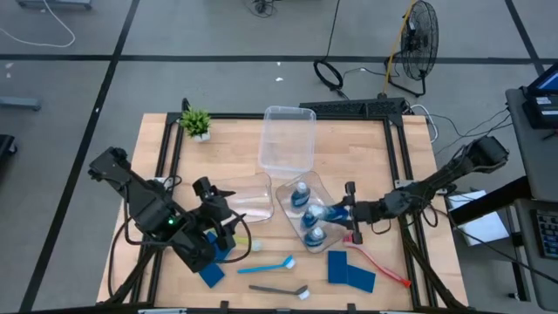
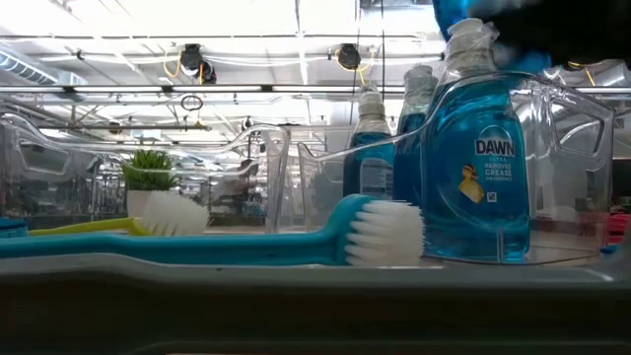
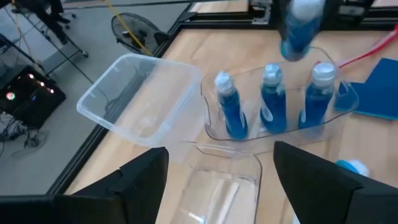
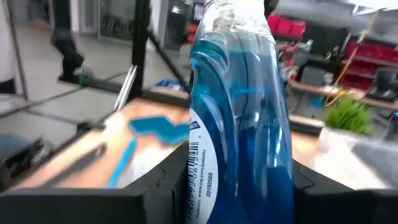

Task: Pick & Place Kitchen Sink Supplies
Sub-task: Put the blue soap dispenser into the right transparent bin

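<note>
Clamped between the right end effector (image 4: 239,186) fingers, the fourth clear blue-liquid bottle with white cap (image 4: 239,106) hangs over the clear plastic bin (image 3: 345,93) holding three bottles; keep it upright while lowering into the free slot, left end effector (image 3: 221,180) spread apart nearby.

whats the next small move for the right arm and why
Probably lower the right gripper and release: it holds the fourth bottle just above the bin where three bottles already stand, a gap beside them.
</note>
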Controlling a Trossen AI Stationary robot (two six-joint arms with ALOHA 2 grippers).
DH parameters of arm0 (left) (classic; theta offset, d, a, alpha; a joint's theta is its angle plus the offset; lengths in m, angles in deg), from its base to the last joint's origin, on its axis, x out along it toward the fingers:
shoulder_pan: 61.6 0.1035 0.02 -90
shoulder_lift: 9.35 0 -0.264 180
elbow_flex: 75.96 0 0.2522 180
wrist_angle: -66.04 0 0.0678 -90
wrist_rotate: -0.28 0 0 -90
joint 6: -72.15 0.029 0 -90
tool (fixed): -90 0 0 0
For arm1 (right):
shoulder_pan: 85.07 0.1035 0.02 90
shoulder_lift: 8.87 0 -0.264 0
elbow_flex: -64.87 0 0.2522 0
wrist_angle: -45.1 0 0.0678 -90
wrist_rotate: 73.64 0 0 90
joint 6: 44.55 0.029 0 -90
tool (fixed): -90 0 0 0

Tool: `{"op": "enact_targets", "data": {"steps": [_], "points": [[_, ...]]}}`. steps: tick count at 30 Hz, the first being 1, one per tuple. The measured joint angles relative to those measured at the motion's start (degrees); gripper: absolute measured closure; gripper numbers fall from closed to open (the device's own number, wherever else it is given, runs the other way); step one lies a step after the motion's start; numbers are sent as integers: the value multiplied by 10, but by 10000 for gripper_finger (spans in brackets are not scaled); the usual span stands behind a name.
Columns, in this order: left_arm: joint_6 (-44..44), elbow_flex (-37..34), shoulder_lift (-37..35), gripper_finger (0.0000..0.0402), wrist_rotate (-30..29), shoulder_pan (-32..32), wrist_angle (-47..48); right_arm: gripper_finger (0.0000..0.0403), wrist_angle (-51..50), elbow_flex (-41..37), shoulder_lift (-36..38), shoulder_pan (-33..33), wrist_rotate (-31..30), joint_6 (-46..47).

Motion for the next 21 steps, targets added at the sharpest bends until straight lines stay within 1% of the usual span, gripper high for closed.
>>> {"op": "enact_targets", "data": {"steps": [2, 5, 9, 13, 16, 19, 21], "points": [[-6, -4, 0, 103, 0, 0, 0, 273, 3, -22, -2, 2, -2, 11], [-8, -5, 0, 99, 0, 0, 0, 273, 22, -31, -10, 6, -1, 32], [-8, -5, 0, 94, 0, 0, -1, 273, 28, -30, -61, 6, 0, 49], [-8, -5, 0, 98, 0, 0, -1, 273, 79, -9, -122, 6, 15, 46], [-9, -5, 0, 103, 0, 1, -1, 273, 88, 4, -161, 6, 14, 41], [-23, -5, 0, 107, 0, 1, -1, 273, 98, 18, -182, 6, 12, 30], [-42, -5, 0, 107, 0, 4, -4, 263, 102, 23, -186, 6, 13, 30]]}}
